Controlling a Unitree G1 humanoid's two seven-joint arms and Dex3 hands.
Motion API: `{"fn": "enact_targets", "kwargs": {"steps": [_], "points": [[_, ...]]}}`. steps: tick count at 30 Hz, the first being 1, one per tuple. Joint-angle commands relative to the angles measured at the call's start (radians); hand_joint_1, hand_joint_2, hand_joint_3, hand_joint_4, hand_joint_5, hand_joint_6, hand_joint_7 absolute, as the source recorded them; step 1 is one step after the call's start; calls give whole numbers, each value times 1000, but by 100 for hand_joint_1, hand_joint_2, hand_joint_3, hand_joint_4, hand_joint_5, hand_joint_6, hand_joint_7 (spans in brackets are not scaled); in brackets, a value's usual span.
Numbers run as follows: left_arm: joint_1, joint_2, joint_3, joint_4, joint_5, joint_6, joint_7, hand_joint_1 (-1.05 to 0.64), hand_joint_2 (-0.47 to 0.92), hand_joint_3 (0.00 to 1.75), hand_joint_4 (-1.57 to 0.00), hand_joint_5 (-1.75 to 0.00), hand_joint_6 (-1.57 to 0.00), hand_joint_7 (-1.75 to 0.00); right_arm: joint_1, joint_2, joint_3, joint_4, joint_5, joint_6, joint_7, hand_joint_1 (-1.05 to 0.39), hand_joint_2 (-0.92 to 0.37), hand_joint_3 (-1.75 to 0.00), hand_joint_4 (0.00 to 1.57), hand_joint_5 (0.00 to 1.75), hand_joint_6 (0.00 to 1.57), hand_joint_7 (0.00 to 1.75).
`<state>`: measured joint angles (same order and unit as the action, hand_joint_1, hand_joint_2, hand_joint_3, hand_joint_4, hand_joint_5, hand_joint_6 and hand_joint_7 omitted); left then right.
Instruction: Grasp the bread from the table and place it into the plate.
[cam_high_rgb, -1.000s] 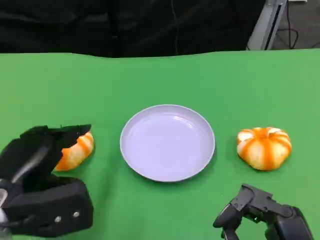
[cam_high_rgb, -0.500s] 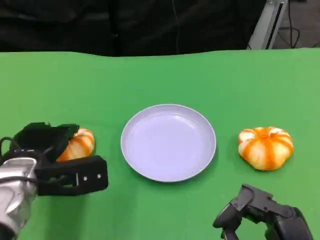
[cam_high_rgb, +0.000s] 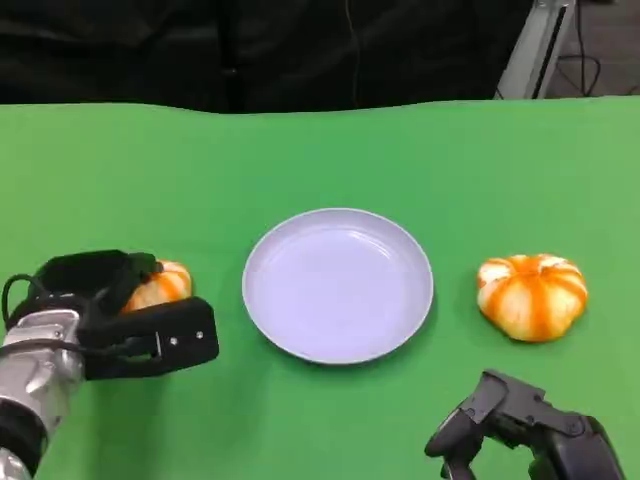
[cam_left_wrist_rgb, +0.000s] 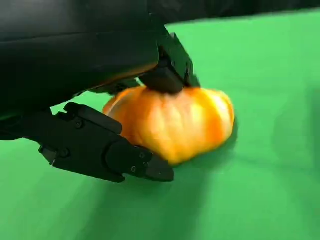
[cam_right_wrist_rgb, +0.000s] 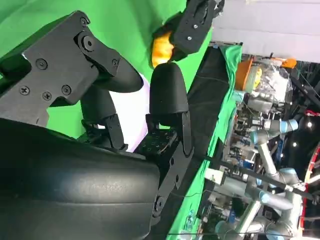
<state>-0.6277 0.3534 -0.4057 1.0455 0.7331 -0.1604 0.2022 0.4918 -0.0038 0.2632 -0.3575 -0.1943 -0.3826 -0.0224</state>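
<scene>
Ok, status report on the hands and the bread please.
Left hand closing around left bread, not lifted. Right hand idle, low. Plate empty, path clear.

colours on the green table

the table (cam_high_rgb: 330, 150) is bright green all over, with a black backdrop beyond its far edge. the left hand (cam_high_rgb: 110, 310) is black on a silver forearm, and the bread (cam_high_rgb: 160, 285) just under its fingers is orange with paler, whitish stripes; in the left wrist view the bread (cam_left_wrist_rgb: 175, 122) shows a glossy orange fading to yellow. the plate (cam_high_rgb: 338, 285), beside that hand, is a plain pale lavender-white. the right hand (cam_high_rgb: 520, 430) is black, and the round bun (cam_high_rgb: 531, 295) just beyond it is orange with white stripes.
</scene>
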Motion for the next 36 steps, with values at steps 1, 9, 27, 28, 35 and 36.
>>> {"fn": "enact_targets", "kwargs": {"steps": [1, 9, 27, 28, 35, 36], "points": [[56, 21, 5, -33, -29, -130, 136, -19, 91, 19, -85, -171, -66, -165, -5, -7, -8, 7, -1, -11, -7, -8, -36, -128, 71, 160, 79, 130], [122, 47, 47, -242, -47, -187, 254, -18, 54, 104, -87, -175, -63, -175, -9, -10, -11, 14, 11, -7, -1, -8, -35, -130, 72, 161, 79, 129], [150, -46, 29, -559, -28, -157, 198, -18, 40, 130, -90, -175, -68, -175, -5, -21, -18, 19, 15, -20, 3, -6, -36, -129, 71, 161, 79, 129], [148, -51, 28, -560, -28, -152, 189, -17, 39, 130, -89, -175, -67, -175, -5, -21, -18, 19, 16, -20, 4, -6, -36, -129, 71, 161, 79, 129], [146, -59, 32, -563, -25, -147, 173, -17, 39, 130, -88, -175, -67, -175, -5, -21, -20, 20, 18, -21, 6, -7, -36, -128, 71, 160, 79, 128], [147, -59, 32, -563, -25, -146, 172, -17, 39, 130, -88, -175, -67, -175, -5, -21, -20, 20, 18, -21, 6, -7, -36, -128, 71, 160, 79, 128]]}}
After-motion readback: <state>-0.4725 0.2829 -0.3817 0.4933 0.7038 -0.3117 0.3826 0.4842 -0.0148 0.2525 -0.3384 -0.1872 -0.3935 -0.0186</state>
